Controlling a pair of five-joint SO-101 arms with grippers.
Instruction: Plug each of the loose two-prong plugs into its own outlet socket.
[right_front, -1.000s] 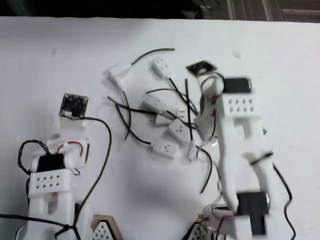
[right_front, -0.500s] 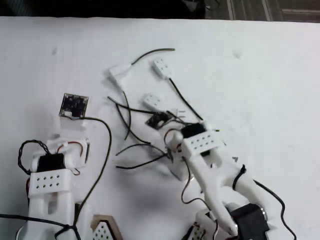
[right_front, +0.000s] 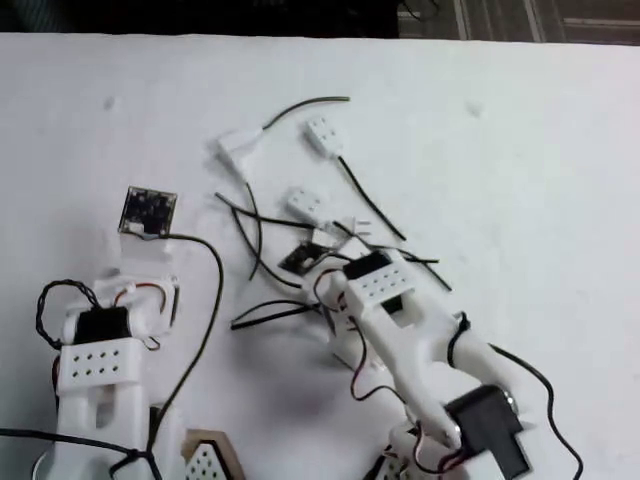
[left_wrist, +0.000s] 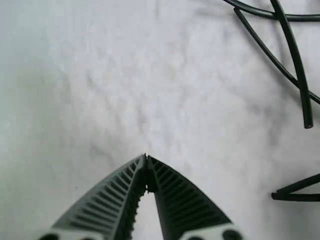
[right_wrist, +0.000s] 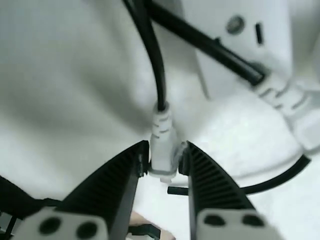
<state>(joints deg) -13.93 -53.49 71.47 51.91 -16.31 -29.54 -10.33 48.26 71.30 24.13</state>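
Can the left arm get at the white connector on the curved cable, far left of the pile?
Probably yes. Bare table lies between the left pincer and that white connector; the right pincer, shut on a plug, sits at the pile's opposite side. The left pincer is shut, so must open first.

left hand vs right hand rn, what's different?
The left hand is shut on nothing; the right hand is shut on a white plug. The left hand hangs over the table away from the black cables; the right hand sits among them. Both are dark and ribbed inside.
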